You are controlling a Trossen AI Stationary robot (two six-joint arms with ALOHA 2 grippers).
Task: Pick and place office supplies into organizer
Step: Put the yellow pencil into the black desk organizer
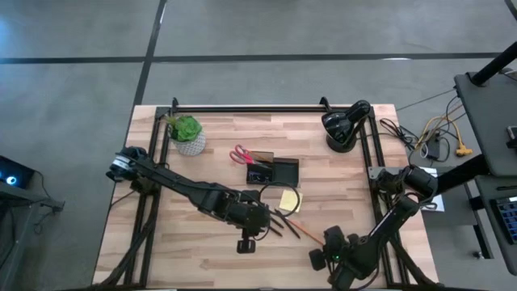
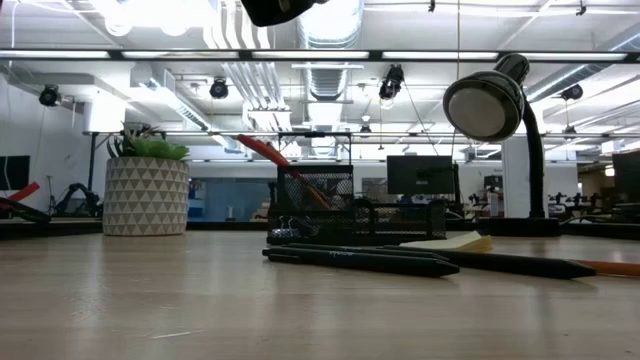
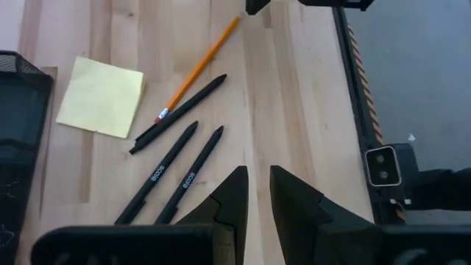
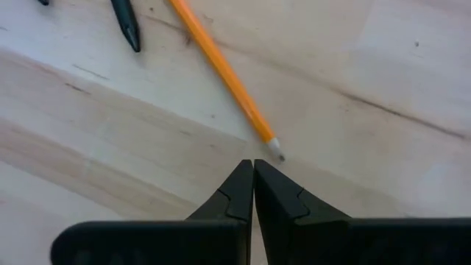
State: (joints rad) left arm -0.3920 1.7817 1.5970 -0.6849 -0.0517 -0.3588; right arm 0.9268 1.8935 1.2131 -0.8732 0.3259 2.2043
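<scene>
Both sets of jaws hold nothing. My left gripper [image 3: 254, 193] hangs above the desk [image 1: 202, 250] with a narrow gap between its fingers, just beside three black pens [image 3: 180, 151]. My right gripper [image 4: 253, 180] is pressed fully closed on nothing, its tips just short of the orange pencil [image 4: 224, 73] point. From above I see the yellow sticky-note pad [image 1: 288, 200] lying between the pens and the organizer [image 1: 272, 170], and the red-handled scissors [image 1: 241, 154] stand in the organizer's left end. Potted plant [image 1: 187, 133] and lamp [image 1: 343, 125] sit at the far corners.
</scene>
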